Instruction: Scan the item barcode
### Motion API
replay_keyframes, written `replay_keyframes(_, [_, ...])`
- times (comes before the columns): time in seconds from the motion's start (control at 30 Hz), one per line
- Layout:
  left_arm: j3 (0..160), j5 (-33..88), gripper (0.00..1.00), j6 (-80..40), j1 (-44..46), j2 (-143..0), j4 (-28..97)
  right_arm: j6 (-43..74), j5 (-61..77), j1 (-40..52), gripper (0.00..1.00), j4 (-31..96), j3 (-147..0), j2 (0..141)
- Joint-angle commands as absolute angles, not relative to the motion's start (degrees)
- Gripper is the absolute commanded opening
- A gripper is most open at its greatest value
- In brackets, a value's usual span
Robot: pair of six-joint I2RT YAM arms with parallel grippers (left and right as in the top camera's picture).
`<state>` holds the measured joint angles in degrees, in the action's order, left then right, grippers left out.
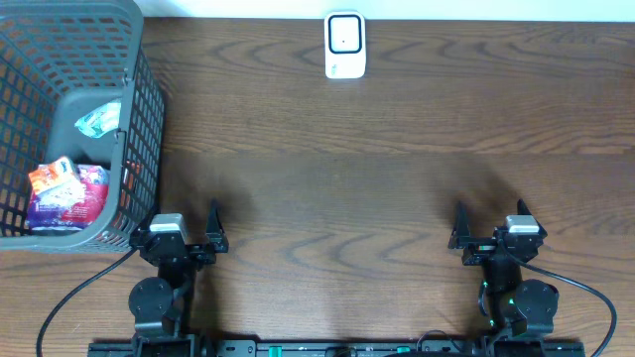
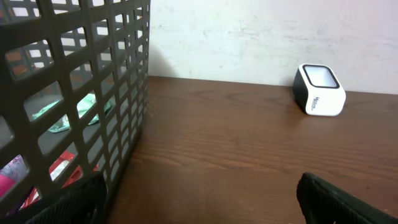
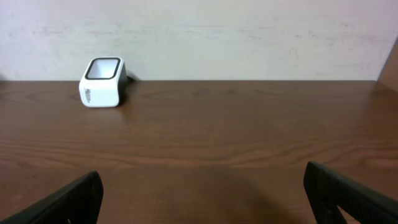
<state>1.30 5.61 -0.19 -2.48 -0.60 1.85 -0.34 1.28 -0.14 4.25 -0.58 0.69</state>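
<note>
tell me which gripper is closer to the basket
Left. The left gripper sits beside the near corner of the basket; the right gripper is far off on the other side.

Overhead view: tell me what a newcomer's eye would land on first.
The dark mesh basket on the table's left side stands out, with a colourful snack packet and a teal wrapper inside. Next comes the white barcode scanner, alone at the middle of the far edge. The left gripper and right gripper sit open and empty at the near edge.
</note>
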Motion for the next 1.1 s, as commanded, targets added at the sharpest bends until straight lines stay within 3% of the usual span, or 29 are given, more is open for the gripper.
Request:
replay_keyframes(0.0, [0.23,5.52,0.98,-0.67,-2.72,-0.23,3.64,-0.93,0.78,0.08,0.99,4.27,-0.32,0.36])
replay_keyframes(0.47, [0.23,6.20,0.98,-1.21,-2.70,-0.23,3.57,-0.93,0.78,0.08,0.99,4.27,-0.32,0.36])
replay_keyframes(0.7, [0.27,24.25,0.98,-24.08,-2.66,-0.23,1.78,-0.93,0.78,0.08,0.99,4.27,-0.32,0.36])
replay_keyframes(1.07, [1.67,32.51,0.98,-32.29,-2.68,-0.23,-35.68,-0.93,0.78,0.08,0.99,4.27,-0.32,0.36])
